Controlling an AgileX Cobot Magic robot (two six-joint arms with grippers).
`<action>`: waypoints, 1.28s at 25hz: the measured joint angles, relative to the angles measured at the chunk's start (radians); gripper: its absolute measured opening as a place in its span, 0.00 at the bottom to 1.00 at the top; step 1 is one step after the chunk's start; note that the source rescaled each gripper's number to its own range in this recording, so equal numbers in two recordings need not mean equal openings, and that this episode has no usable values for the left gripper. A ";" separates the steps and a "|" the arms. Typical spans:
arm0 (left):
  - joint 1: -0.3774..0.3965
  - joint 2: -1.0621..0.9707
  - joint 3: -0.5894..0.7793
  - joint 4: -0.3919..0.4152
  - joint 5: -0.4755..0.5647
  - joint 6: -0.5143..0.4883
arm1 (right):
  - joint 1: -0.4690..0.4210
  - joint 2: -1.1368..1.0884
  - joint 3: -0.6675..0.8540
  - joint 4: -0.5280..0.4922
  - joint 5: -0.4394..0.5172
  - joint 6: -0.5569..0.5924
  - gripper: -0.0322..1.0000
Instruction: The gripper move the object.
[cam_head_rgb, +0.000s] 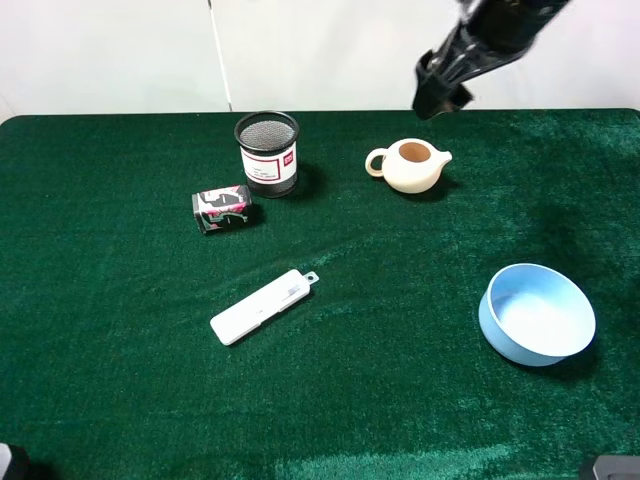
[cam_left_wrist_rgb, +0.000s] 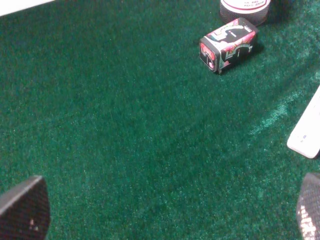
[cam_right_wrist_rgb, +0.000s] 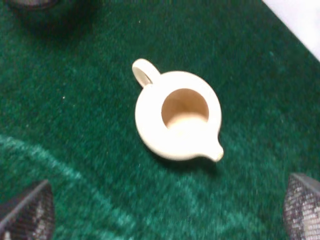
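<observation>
The cream-white teapot (cam_head_rgb: 410, 165) stands upright on the green cloth at the back right of centre, with its loop handle to the left and its spout to the right. Its brown round opening faces up. The right gripper (cam_head_rgb: 440, 90) hangs in the air above and just behind it, not touching. In the right wrist view the teapot (cam_right_wrist_rgb: 177, 117) lies below the open, empty right gripper (cam_right_wrist_rgb: 165, 210), whose fingertips (cam_right_wrist_rgb: 27, 212) stand wide apart. The left gripper (cam_left_wrist_rgb: 165, 215) is open and empty above bare cloth.
A black mesh cup (cam_head_rgb: 268, 153) with a white label stands left of the teapot. A small patterned box (cam_head_rgb: 222, 208) lies in front of it, and a flat white case (cam_head_rgb: 262, 306) lies nearer the middle. A light-blue bowl (cam_head_rgb: 537, 313) sits at the front right.
</observation>
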 joint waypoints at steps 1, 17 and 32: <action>0.000 0.000 0.000 0.000 0.000 0.000 | 0.000 0.031 -0.022 0.003 0.000 -0.016 1.00; 0.000 0.000 0.000 0.000 0.000 0.000 | 0.000 0.336 -0.106 0.075 -0.042 -0.171 1.00; 0.000 0.000 0.000 0.000 0.000 0.000 | -0.027 0.461 -0.106 0.052 -0.080 -0.196 1.00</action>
